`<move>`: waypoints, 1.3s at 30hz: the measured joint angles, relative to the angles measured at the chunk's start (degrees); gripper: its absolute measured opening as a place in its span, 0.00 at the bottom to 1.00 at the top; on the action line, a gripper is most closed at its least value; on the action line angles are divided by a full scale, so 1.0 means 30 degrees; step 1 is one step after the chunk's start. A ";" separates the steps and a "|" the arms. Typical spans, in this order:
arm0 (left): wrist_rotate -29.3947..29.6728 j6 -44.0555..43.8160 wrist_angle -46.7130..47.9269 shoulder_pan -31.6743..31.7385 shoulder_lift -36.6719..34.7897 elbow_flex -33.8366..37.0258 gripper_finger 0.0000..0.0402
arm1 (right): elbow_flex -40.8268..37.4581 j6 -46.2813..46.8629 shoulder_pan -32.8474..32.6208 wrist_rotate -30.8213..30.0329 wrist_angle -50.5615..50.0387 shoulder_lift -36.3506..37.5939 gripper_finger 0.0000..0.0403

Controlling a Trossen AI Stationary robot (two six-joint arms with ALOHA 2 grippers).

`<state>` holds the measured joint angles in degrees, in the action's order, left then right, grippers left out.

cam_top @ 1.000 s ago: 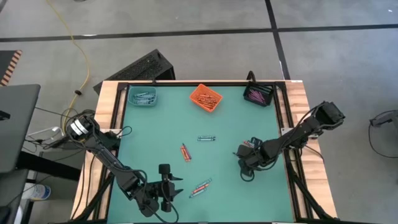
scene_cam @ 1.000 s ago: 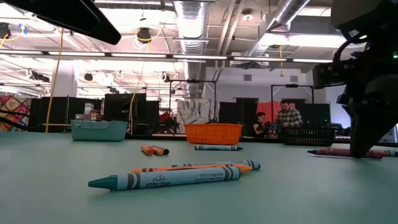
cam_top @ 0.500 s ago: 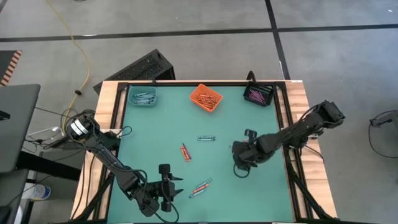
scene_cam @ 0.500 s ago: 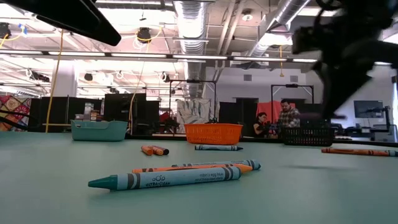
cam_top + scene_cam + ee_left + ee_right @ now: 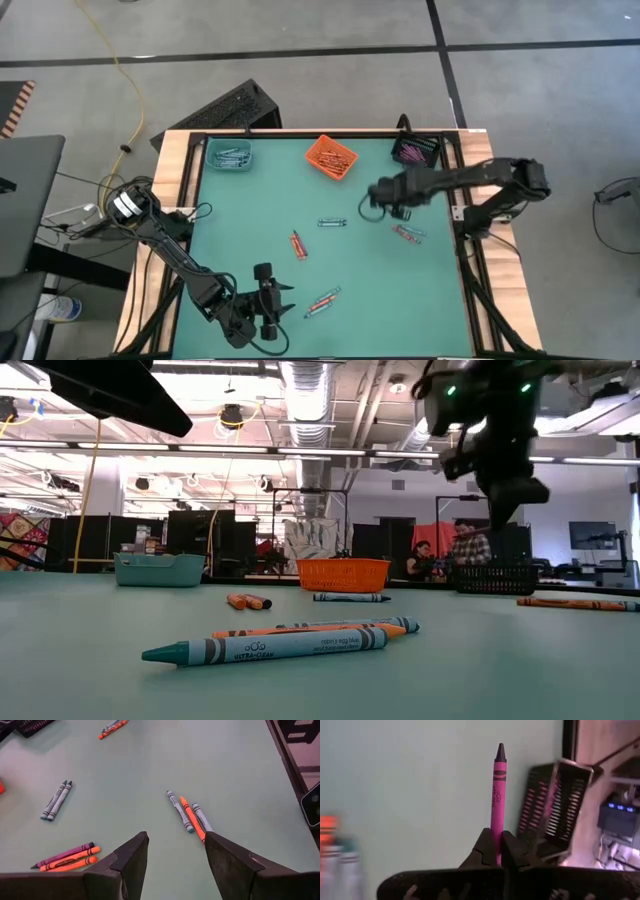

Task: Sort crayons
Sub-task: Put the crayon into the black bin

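While the left arm sits parked at the table's 7 o'clock corner, the high view has the right gripper (image 5: 380, 196) up at about 2 o'clock on the green mat (image 5: 250, 220), far from the 4 o'clock spot it worked a second ago. It now hangs near the black bin (image 5: 415, 152). Two crayons (image 5: 407, 234) lie where it was, at 3 to 4 o'clock. Other loose crayons unchanged: a blue-grey pair (image 5: 332, 222) at centre, two orange and one purple just below, a mixed trio (image 5: 322, 301) at 6 o'clock. Teal bin (image 5: 230, 156) at 11, orange bin (image 5: 331, 157) at 12.

Low view: right gripper (image 5: 497, 500) is lifted well off the table, in front of the black bin (image 5: 497, 577); earlier it stood down on the surface at the right edge. An orange crayon (image 5: 577, 603) lies there on the mat. Trio of crayons (image 5: 285, 641) is nearest the camera.

Left wrist view: left gripper (image 5: 176, 857) unmoved, fingers (image 5: 131, 857) spread wide, nothing between them, the trio (image 5: 189, 814) just beyond.

Right wrist view: right gripper (image 5: 498, 851) is clamped tight on a pink crayon (image 5: 498, 792), tip sticking straight out, the black bin (image 5: 551, 807) just beside it.
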<state>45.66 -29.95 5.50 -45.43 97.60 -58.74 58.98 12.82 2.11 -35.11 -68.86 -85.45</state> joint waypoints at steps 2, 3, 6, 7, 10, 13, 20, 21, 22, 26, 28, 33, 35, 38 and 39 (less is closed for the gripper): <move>0.0002 -0.0288 0.0000 0.0000 0.0000 0.0000 0.47 | 0.0000 -0.1341 0.1602 -0.0144 0.0037 0.0000 0.00; 0.0002 -0.0406 0.0000 0.0000 0.0000 0.0000 0.47 | 0.0000 -0.1935 0.2418 -0.0270 0.0059 0.0000 0.00; 0.0002 -0.0750 0.0007 0.0000 0.0000 0.0000 0.47 | 0.0000 -0.3573 0.4946 -0.0303 0.0274 0.0000 0.00; 0.0002 -0.0828 0.0000 0.0000 0.0000 0.0000 0.47 | 0.0000 -0.4076 0.5789 -0.0332 0.0337 0.0000 0.00; 0.0002 -0.1116 0.0000 0.0000 0.0000 0.0000 0.47 | 0.0000 -0.5446 0.8248 -0.0332 0.0772 0.0000 0.00; 0.0047 -0.1285 0.0007 0.0000 0.0000 0.0000 0.47 | 0.0000 -0.6722 1.0531 -0.0137 0.1543 0.0000 0.00; 0.0455 -0.1650 0.0007 0.0000 0.0000 0.0000 0.47 | -0.0007 -0.8445 1.4723 0.3848 0.4148 0.0000 0.00; 0.0469 -0.1701 0.0008 0.0000 0.0000 0.0000 0.47 | -0.0007 -0.8562 1.5119 0.4373 0.4297 0.0000 0.00; 0.0487 -0.1740 0.0007 0.0000 0.0000 0.0000 0.47 | -0.0007 -0.8729 1.5470 0.4747 0.4390 0.0000 0.00; 0.0546 -0.1758 0.0015 0.0000 0.0000 0.0000 0.47 | -0.0007 -0.8954 1.6340 0.5193 0.4511 0.0000 0.00; 0.0570 -0.1751 0.0018 0.0014 0.0000 0.0000 0.47 | -0.0007 -0.8954 1.6525 0.5235 0.4511 0.0000 0.01; 0.0569 -0.1389 0.0057 0.0170 0.0000 0.0000 0.47 | -0.0007 -0.8948 1.6561 0.5353 0.4740 0.0007 0.09; 0.0568 -0.1244 0.0080 0.0267 0.0000 0.0000 0.47 | -0.0012 -0.8881 1.6561 0.5712 0.4758 0.0007 0.14; 0.0563 -0.1245 0.0172 0.0397 0.0000 0.0000 0.47 | -0.0015 -0.8771 1.6561 0.5820 0.4739 0.0007 0.18; 0.0563 -0.1243 0.0288 0.0423 0.0000 0.0000 0.47 | -0.0015 -0.8698 1.6561 0.5820 0.4713 0.0007 0.18</move>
<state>47.35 -33.68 6.36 -44.16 97.60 -58.74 58.94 -13.28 51.79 -17.65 -54.72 -85.43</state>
